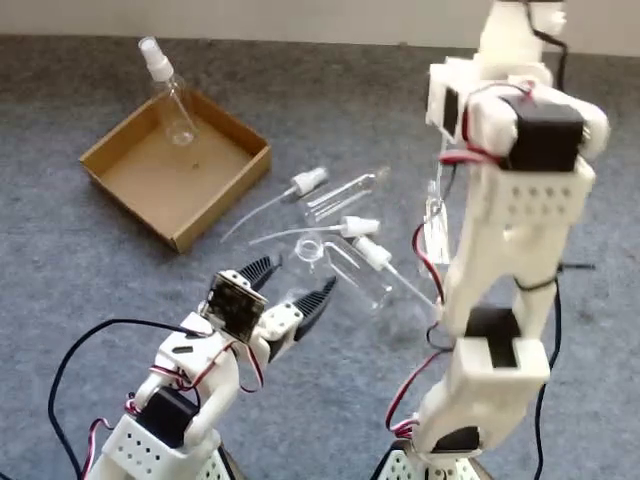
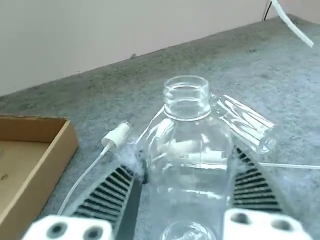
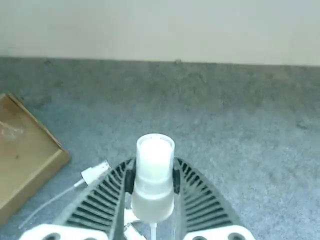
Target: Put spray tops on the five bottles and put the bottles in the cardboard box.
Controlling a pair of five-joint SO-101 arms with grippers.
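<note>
Bright, diffuse light lies evenly over all three views. Shadows on the grey carpet (image 1: 100,270) are faint and soft-edged, with a thin band of shade along the inner walls of the cardboard box (image 1: 175,165). Small glints mark the rim and shoulder of the clear bottle (image 2: 187,150). The white spray top (image 3: 154,175) looks nearly washed out.

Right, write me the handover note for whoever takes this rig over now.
Left gripper: shut on an open bottle with no top on it.
Right gripper: shut on a spray top.
Done: one capped bottle is in the cardboard box.
On the table beside the box: loose bottles and loose spray tops.
Left: fit the held top on the held bottle, box it, then cap and box the rest.
</note>
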